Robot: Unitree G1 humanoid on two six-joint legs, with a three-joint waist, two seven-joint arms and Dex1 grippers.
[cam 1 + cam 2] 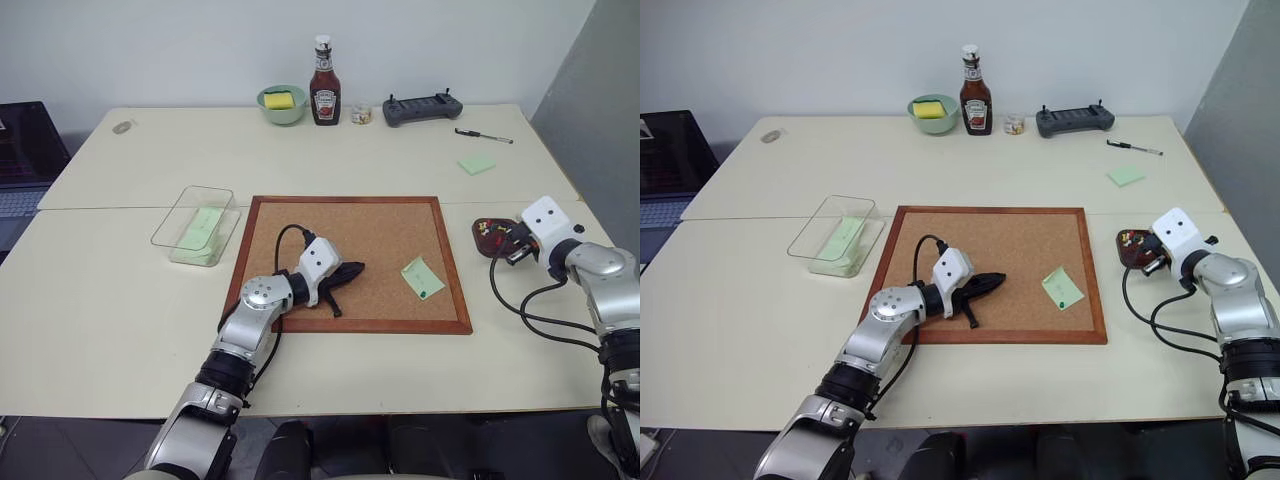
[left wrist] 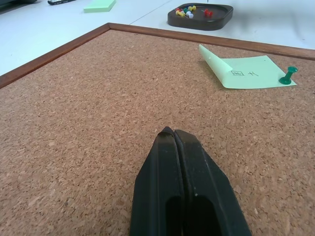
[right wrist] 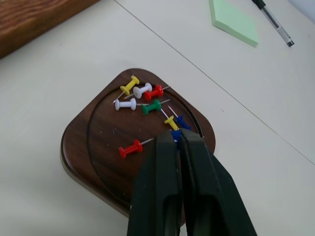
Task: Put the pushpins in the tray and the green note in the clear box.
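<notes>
Pushpins point(image 3: 147, 101), tiny plastic-headed ones in yellow, white, red, green and blue, lie scattered in the small dark brown tray with rounded corners point(image 3: 88, 147), which sits on the pale table point(image 1: 120, 300) just off the right edge of the wood-framed corkboard point(image 1: 350, 240). My right gripper point(image 3: 176, 137) hangs directly above the tray, its two black fingers nearly pressed together with only a thin slit between them and nothing pinched; the tips sit over a yellow pin and a blue one. My left gripper point(image 2: 172, 135) rests low over the middle of the corkboard, fingers clenched tight on nothing. Ahead of it, near the board's right side, a small pale green paper slip point(image 2: 248, 73) is fixed by one green pushpin point(image 2: 288, 76), and the slip's free corner curls upward. On the table left of the corkboard stands the transparent rectangular plastic box point(image 1: 197, 224), with a pale green paper lying flat inside it. Farther back, a squarer pale green sticky note point(image 1: 477, 164) lies beside a black pen point(image 1: 484, 135).
</notes>
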